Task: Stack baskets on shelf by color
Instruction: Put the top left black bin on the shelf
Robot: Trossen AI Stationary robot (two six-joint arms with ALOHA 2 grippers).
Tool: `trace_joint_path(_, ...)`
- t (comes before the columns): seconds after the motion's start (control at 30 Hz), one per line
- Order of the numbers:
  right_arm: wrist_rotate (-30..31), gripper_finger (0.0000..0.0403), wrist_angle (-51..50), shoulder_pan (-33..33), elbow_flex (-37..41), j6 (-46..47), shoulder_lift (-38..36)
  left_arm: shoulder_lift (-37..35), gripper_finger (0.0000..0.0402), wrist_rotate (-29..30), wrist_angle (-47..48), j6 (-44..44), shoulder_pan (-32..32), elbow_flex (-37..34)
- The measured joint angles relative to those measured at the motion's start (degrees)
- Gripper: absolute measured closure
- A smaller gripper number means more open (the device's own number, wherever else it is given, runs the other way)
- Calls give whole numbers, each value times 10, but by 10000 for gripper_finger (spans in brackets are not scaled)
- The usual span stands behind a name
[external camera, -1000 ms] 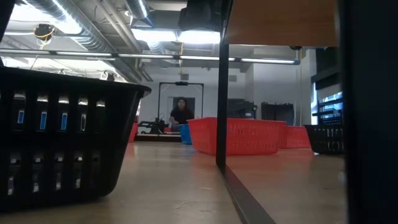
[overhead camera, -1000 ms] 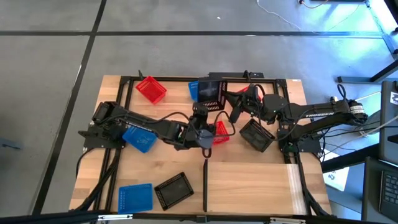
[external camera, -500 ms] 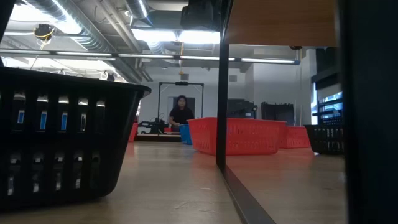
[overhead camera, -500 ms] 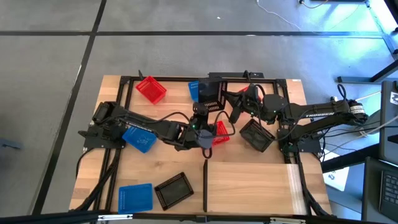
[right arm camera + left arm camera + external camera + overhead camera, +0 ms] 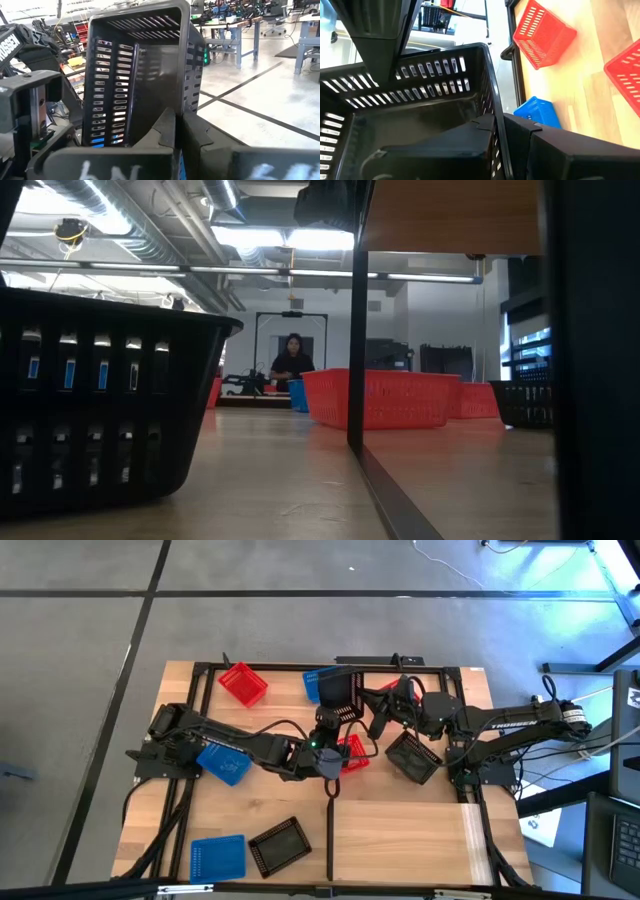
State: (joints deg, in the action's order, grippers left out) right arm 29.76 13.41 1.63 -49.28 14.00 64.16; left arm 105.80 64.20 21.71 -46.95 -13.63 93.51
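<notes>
Nearest the front edge of the table (image 5: 400,795), a front blue basket (image 5: 218,858) and a front black basket (image 5: 280,843) lie side by side on the left half, just apart. In the low view that black one fills the left foreground. Just right of them a thin black bar (image 5: 329,838) edges the shelf (image 5: 405,840), a paler wood panel w/ nothing on it.

Mid-table: a mid blue basket (image 5: 222,762) sits partly under the left arm. A centre red basket (image 5: 352,752) lies just beyond the bar's far end. A right black basket (image 5: 413,757), turned askew, is near the right arm's base.

Above the centre, both arms meet at the held black basket (image 5: 338,690), which is off the table and tipped on its side. The left hand (image 5: 497,122) is clamped on one latticed wall, one finger inside and one outside. The right hand (image 5: 179,120) pinches another wall at its rim, fingers nearly together w/ the plastic between them.

Far side: a far blue basket (image 5: 313,683) shows just beside the held one, partly hidden by it. A far red basket (image 5: 242,683) sits at an angle toward the far left corner.

Beyond the table, in the low view, we see a person (image 5: 291,362) in the room's background.
</notes>
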Motion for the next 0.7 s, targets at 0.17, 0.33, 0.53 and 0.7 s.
trace_joint_path(0.17, 0, 399, -3, 0, 0, 4, 0, 0, 385, 8, 0, -1, 0, 0)
trace_joint_path(0.33, 0, 399, -4, 0, 0, 4, 0, 0, 385, 6, 0, -1, 0, 0)
trace_joint_path(0.53, 1, 399, -4, 0, 0, -5, 0, 0, 385, 6, 0, -1, 0, 0)
trace_joint_path(0.7, 1, 399, -4, 0, 0, -5, 0, 0, 385, 6, 1, -1, 0, 0)
